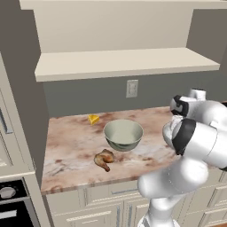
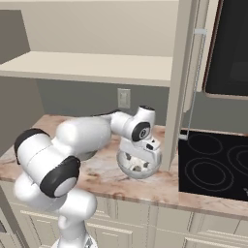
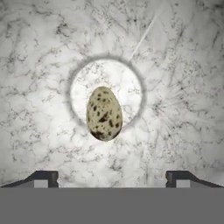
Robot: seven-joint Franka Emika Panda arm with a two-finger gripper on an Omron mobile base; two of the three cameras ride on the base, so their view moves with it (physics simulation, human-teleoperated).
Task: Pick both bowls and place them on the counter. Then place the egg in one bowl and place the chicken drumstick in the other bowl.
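The egg [image 3: 104, 113], olive-tan with dark speckles, lies loose at the bottom of the white grey-speckled bowl [image 3: 175, 87]. My gripper [image 3: 111, 178] hangs open right above it, the two tips wide apart and touching nothing. In the right base view the gripper [image 2: 139, 161] reaches down into that bowl [image 2: 151, 170], which stands on the marbled counter [image 2: 109, 177]. The dark grey-green bowl [image 1: 123, 134] with a cream inside stands upright on the counter [image 1: 71, 146]. The chicken drumstick [image 1: 104, 159] lies on the stone just in front of it, to its left.
A yellow cheese wedge [image 1: 93, 119] lies behind the grey-green bowl near the wall. An open wall-cabinet door hangs above the counter, with a black cooktop [image 2: 218, 164] beyond it. A beige shelf [image 1: 124, 62] hangs above the counter.
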